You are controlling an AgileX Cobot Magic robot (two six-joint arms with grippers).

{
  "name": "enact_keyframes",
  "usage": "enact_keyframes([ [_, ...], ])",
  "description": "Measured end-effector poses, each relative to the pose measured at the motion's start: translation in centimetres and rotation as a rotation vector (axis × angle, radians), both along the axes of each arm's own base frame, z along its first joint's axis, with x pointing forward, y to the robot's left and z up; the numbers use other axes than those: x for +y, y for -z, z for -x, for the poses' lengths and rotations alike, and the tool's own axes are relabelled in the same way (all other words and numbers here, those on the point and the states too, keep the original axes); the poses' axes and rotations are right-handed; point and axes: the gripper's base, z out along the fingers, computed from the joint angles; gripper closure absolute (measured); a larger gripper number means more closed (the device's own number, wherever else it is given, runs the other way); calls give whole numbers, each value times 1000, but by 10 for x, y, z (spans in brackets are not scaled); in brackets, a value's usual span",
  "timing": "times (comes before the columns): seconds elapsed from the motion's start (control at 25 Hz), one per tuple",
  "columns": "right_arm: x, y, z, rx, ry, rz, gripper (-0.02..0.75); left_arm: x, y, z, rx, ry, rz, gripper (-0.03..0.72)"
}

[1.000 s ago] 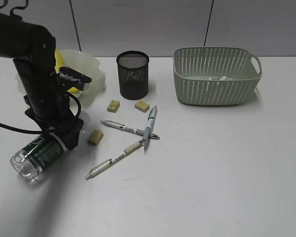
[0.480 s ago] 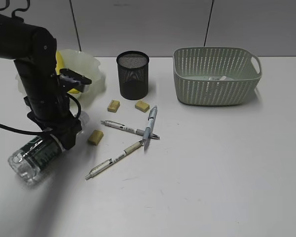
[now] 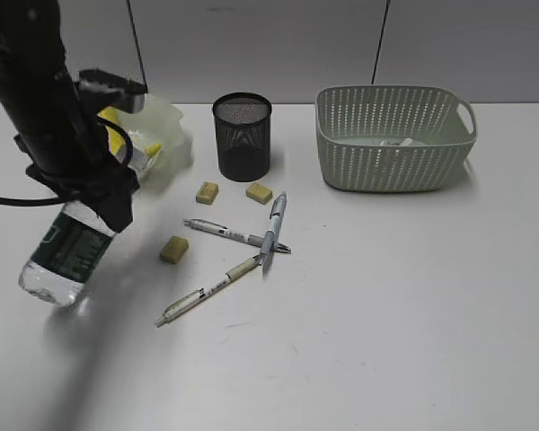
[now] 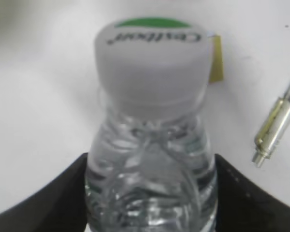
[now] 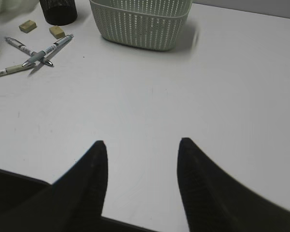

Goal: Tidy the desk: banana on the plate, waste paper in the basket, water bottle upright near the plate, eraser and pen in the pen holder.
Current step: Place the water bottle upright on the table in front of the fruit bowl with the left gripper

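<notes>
At the left of the exterior view the left gripper (image 3: 103, 205) is clamped on the water bottle (image 3: 65, 254), which hangs tilted, its neck up in the jaws and its base down toward the lower left, at or just above the desk (image 3: 386, 314); whether the base touches the surface cannot be told. In the left wrist view the black fingers (image 4: 48, 198) press on both sides of the clear shoulder, and the white cap with its green top fills the upper middle of the frame, with a pen tip at the right edge and a yellowish eraser peeking from behind the cap.

In the upper left, behind the arm, sits the plate (image 3: 171, 135), pale and wavy-rimmed, with the banana (image 3: 135, 139) showing yellow inside it, partly hidden by the arm; the pen holder (image 3: 242, 136) stands upright at the upper middle, and the basket (image 3: 394, 137) at the upper right holds the waste paper (image 3: 395, 142), seen as a pale scrap through the perforated wall.

Below the pen holder lie three erasers (image 3: 259, 192), two close under it and one further left and lower; three pens (image 3: 273, 229) lie in the centre, two crossing at their tips and the third angled toward the lower left.

The right gripper (image 5: 141, 169) fills the bottom of the right wrist view, its two dark fingers spread apart with bare desk between them and nothing held.
</notes>
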Motion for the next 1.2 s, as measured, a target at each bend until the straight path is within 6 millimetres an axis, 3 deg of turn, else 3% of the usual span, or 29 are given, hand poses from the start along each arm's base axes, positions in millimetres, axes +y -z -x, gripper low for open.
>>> enact_keyframes([
  [0.16,0,0,0,-1,0,0,357,7,-35,17,-83,-20,37,184],
  [0.32,0,0,0,-1,0,0,357,19,-57,47,-192,-44,87,184],
  [0.56,0,0,0,-1,0,0,357,38,-50,96,-497,-104,238,184],
  [0.72,0,0,0,-2,-2,4,357,47,-38,116,-688,-144,347,184],
  [0.92,0,0,0,-2,-2,4,357,50,-21,120,-801,-193,409,184],
  [1.2,0,0,0,-2,-2,4,357,43,5,93,-918,-213,433,184],
])
